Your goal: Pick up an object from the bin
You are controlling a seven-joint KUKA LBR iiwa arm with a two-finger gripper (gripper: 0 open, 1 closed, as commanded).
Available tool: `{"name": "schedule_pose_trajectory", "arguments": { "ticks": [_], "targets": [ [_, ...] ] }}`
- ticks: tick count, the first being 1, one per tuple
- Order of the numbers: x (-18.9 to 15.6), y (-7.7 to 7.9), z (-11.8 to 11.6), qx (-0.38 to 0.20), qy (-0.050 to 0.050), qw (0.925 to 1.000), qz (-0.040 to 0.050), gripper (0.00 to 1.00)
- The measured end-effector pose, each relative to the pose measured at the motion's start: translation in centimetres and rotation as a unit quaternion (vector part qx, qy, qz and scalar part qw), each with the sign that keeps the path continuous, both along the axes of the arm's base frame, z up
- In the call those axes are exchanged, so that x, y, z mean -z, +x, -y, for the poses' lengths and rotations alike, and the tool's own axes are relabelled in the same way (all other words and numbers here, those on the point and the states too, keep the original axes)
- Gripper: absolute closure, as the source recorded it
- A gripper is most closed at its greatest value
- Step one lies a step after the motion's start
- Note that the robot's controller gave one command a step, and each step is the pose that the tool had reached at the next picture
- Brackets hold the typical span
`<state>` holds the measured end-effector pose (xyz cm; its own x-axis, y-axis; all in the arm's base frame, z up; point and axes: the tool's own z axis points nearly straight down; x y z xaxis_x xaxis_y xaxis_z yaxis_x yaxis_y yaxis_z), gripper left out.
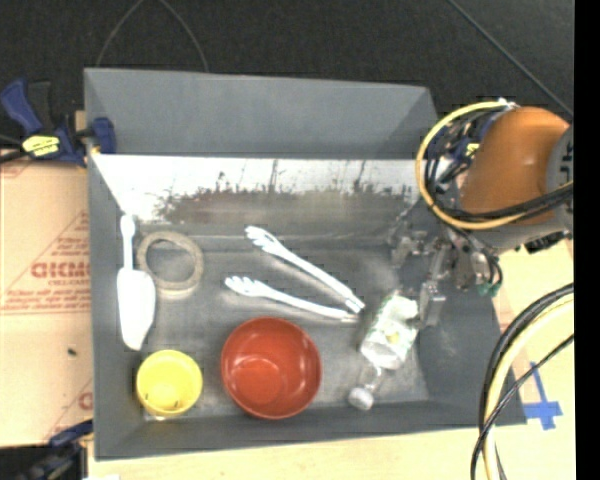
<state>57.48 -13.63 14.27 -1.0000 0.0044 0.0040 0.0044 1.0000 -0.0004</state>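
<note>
- The grey bin was seen with its loose things spread apart across the floor, presumably so that each could be reached singly.
- A red bowl was stood upright near the front wall.
- White tongs were laid flat mid-bin.
- The end effector was lowered at the right end; whether it was released or clenched could not be told.
- A white-and-green tube was found just beside it, and was judged the likeliest pick, being nearest.
</note>
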Motion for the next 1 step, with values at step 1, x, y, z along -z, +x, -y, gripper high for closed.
{"name": "schedule_pose_trajectory", "arguments": {
  "ticks": [1],
  "targets": [
    [-0.5, 0.19, -0.07, -0.003, -0.001, 1.0, 0.0039, 0.0]
  ]
}}
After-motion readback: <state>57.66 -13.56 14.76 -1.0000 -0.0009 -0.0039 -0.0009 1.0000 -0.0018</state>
